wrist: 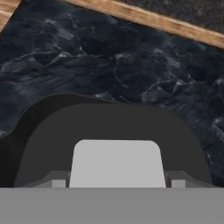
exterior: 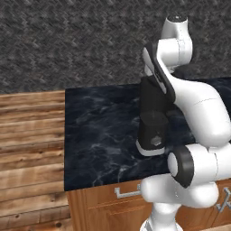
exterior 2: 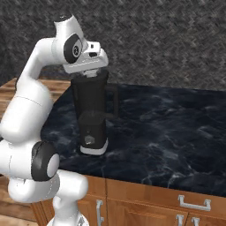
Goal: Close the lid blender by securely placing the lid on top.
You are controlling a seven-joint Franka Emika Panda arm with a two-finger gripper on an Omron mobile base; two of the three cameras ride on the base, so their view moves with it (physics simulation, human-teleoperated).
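The tall black blender stands on the dark marble counter with its silver knob facing the front edge. In the right base view the blender has its handle to the right, and my gripper sits directly on the jar's top. In the hand view the black lid is a wide dark dome just below the hand, with a pale block at its middle. My gripper is closed on that block, a fingertip against each side of it. My arm hides the jar's top in the left base view.
The counter stretches bare to the right of the blender. Wooden drawers with metal handles run below its front edge. A wood plank floor lies left of the counter. A dark textured wall backs it.
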